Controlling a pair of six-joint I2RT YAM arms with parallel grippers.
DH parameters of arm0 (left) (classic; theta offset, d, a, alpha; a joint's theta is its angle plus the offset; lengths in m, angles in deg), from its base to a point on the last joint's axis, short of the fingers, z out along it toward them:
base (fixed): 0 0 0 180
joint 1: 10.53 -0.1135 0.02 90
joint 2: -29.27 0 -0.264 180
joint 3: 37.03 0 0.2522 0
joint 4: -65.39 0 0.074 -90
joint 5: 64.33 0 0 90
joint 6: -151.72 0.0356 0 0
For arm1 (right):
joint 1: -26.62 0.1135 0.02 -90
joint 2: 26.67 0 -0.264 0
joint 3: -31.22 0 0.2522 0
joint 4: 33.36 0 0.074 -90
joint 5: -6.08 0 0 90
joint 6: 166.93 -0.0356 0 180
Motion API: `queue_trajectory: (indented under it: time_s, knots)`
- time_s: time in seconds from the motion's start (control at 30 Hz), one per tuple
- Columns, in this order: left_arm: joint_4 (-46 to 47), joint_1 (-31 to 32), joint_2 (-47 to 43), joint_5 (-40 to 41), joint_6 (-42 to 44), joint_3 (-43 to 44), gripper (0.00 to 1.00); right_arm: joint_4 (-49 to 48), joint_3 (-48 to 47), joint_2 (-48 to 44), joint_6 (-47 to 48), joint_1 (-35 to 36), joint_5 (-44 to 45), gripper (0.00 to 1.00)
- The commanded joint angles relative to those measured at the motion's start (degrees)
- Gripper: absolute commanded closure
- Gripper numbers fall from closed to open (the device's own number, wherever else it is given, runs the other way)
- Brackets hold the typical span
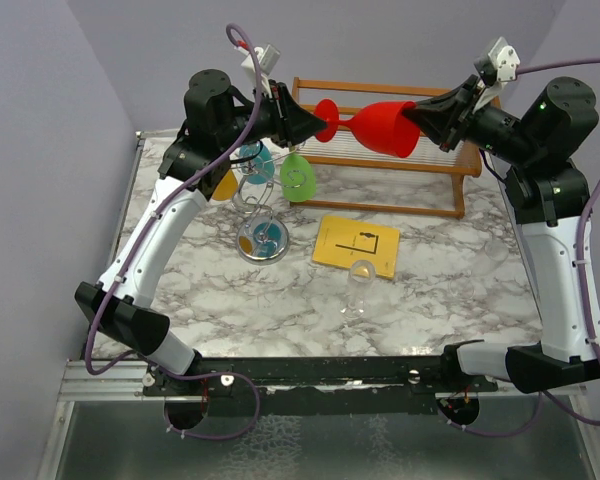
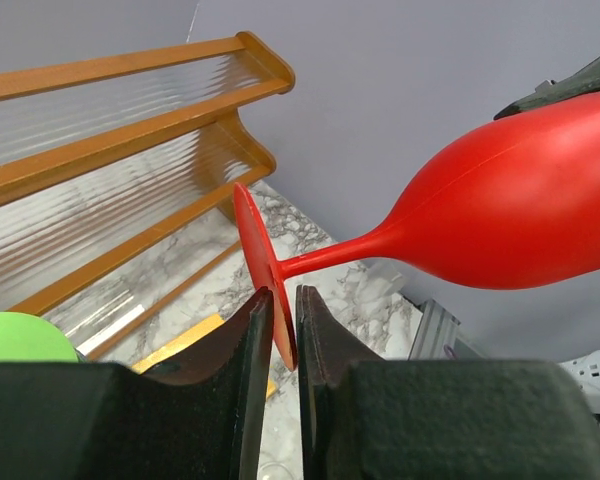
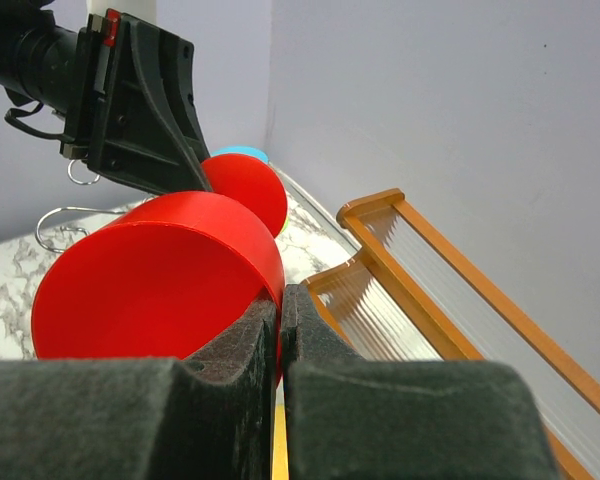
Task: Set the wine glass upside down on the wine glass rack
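The red wine glass [image 1: 385,128] hangs on its side in the air in front of the back wall, foot to the left, bowl to the right. My left gripper [image 1: 325,125] is shut on the edge of its round foot [image 2: 265,265], whose rim sits between the two pads. My right gripper [image 1: 412,117] is shut on the bowl's rim [image 3: 150,270], one finger inside the bowl. The wine glass rack [image 1: 263,240], a silver wire stand on a round shiny base, stands below and left of the glass, under my left arm.
Green [image 1: 298,177], blue [image 1: 260,160] and yellow [image 1: 223,185] glasses hang on the wire stand. A wooden slatted rack [image 1: 420,160] runs along the back, right behind the red glass. A yellow card [image 1: 356,245] and an upright clear glass [image 1: 360,285] sit mid-table.
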Motion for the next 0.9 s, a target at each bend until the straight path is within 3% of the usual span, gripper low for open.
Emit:
queue_trajectory:
  time_s: [0.0,0.1,0.33,0.77,0.87]
  knots:
    - [1.9,0.39,0.2,-1.3,-0.91,0.14,0.86,-2.78,0.6,-0.9,-0.75,0.25,-1.08,0.99]
    - [1.64,0.39,0.14,-0.99,-0.56,0.3,0.99,-2.84,1.38,-1.09,-0.34,0.26,-0.66,0.99]
    - [-0.9,0.35,-0.87,2.3,2.37,1.07,1.0,-2.55,3.27,-1.74,1.16,0.26,0.39,0.84]
    - [-7.84,-0.94,-3.77,12.48,12.45,3.79,1.0,1.81,3.01,-3.58,7.0,0.26,3.02,0.22]
    - [-8.61,-2.04,-4.26,13.11,13.5,4.51,1.0,3.42,2.94,-4.05,9.16,0.26,4.07,0.13]
